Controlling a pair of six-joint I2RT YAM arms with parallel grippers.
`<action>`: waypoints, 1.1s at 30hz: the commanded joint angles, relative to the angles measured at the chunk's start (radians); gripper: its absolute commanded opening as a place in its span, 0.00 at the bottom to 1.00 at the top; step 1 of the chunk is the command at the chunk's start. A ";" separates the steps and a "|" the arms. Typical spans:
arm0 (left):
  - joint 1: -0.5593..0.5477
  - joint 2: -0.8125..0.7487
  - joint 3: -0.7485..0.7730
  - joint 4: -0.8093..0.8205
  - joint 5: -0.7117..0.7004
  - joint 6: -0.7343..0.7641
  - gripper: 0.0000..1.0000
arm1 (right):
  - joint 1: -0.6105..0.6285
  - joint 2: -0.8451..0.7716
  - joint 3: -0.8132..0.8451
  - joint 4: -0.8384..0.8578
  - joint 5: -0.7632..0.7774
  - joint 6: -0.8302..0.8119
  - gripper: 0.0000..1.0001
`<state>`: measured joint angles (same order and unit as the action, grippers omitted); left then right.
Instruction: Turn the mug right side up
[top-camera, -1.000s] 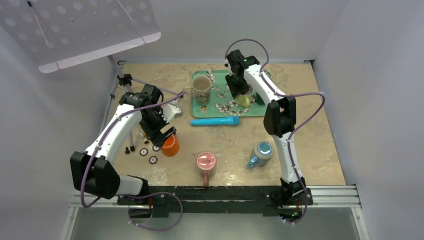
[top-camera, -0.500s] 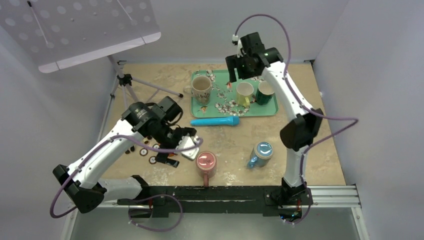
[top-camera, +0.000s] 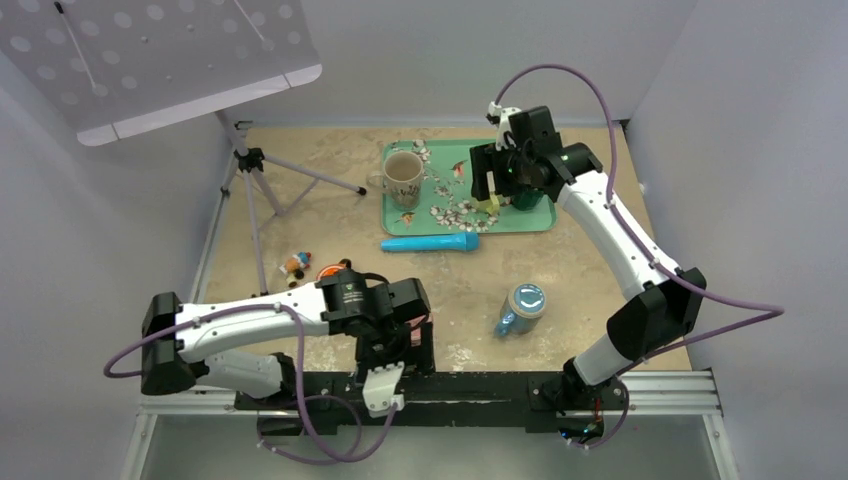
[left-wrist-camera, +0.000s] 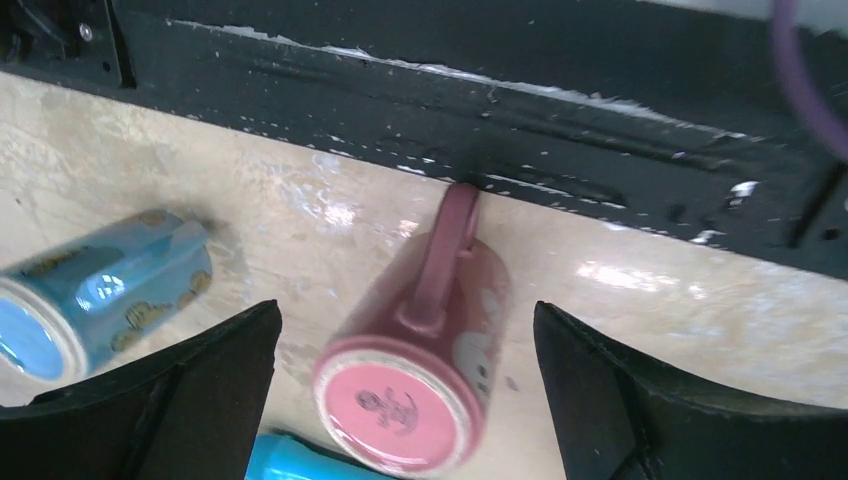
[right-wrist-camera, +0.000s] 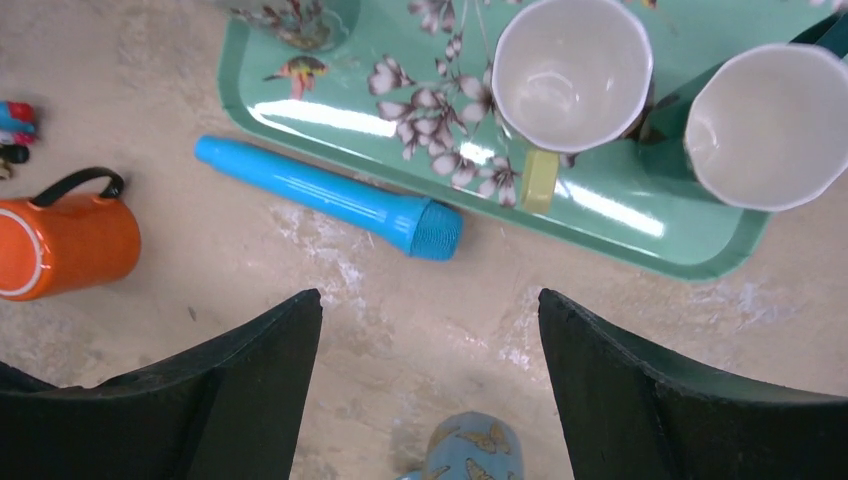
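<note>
A pink mug (left-wrist-camera: 405, 395) stands upside down near the table's front edge, base up. Its handle (left-wrist-camera: 447, 250) points at the black rail (left-wrist-camera: 560, 110). My left gripper (left-wrist-camera: 407, 305) (top-camera: 396, 338) hangs open over it, one finger on each side, neither touching; it hides the mug in the top view. A blue butterfly mug (top-camera: 523, 306) (left-wrist-camera: 95, 300) (right-wrist-camera: 470, 445) also stands base up to the right. My right gripper (right-wrist-camera: 430, 295) (top-camera: 488, 183) is open and empty, high above the tray's near edge.
The green floral tray (top-camera: 445, 205) (right-wrist-camera: 640, 215) carries three upright mugs: beige (top-camera: 402, 175), yellow-handled (right-wrist-camera: 572, 72), dark green (right-wrist-camera: 765, 125). A blue cylinder (top-camera: 430, 243) (right-wrist-camera: 330, 195) lies before it. An orange mug (right-wrist-camera: 62, 247), small toys (top-camera: 293, 265) and a tripod (top-camera: 255, 170) sit left.
My left arm swung from the orange mug to the front edge and now straddles the pink mug. My right gripper opened, let go of the yellow-handled mug and rose off the tray.
</note>
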<state>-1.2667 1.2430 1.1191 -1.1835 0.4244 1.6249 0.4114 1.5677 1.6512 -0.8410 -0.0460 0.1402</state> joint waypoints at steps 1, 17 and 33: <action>-0.044 0.083 -0.052 0.208 -0.042 0.163 1.00 | -0.003 -0.060 -0.083 0.092 -0.034 0.032 0.83; -0.059 0.320 -0.073 0.244 -0.369 0.091 0.63 | -0.003 -0.124 -0.190 0.122 -0.036 0.009 0.82; 0.156 0.335 0.369 0.192 -0.201 -0.472 0.00 | -0.074 -0.213 -0.155 0.101 -0.158 0.073 0.84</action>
<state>-1.2304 1.5940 1.1568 -0.9352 0.1024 1.4700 0.3958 1.4586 1.4567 -0.7532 -0.1017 0.1646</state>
